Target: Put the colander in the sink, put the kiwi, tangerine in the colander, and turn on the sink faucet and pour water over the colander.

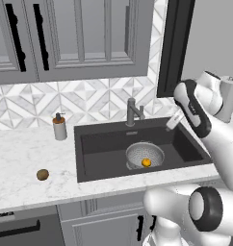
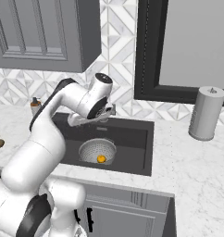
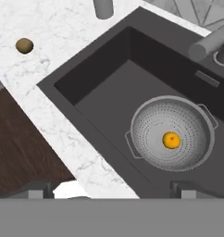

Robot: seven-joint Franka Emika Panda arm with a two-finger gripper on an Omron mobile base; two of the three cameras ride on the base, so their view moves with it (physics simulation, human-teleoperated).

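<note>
colander [image 1: 145,155] sat in the sink [image 1: 97,158], low centre of the left base view, with the tangerine [image 1: 146,163] inside it: two steps judged done. kiwi [image 1: 42,175] lay on the counter [image 1: 22,158] at lower left, well apart from the basin, not yet moved. sink faucet [image 1: 132,112] stood behind the sink; no water seen. gripper [image 2: 96,119] hung above the basin in the right base view, jaws spread wide, holding and touching nothing.

This is a home kitchen. A dark sink [image 1: 89,144] sits in a marble counter [image 1: 22,163], tiled wall and grey cabinets [image 1: 80,38] at twelve o'clock
</note>
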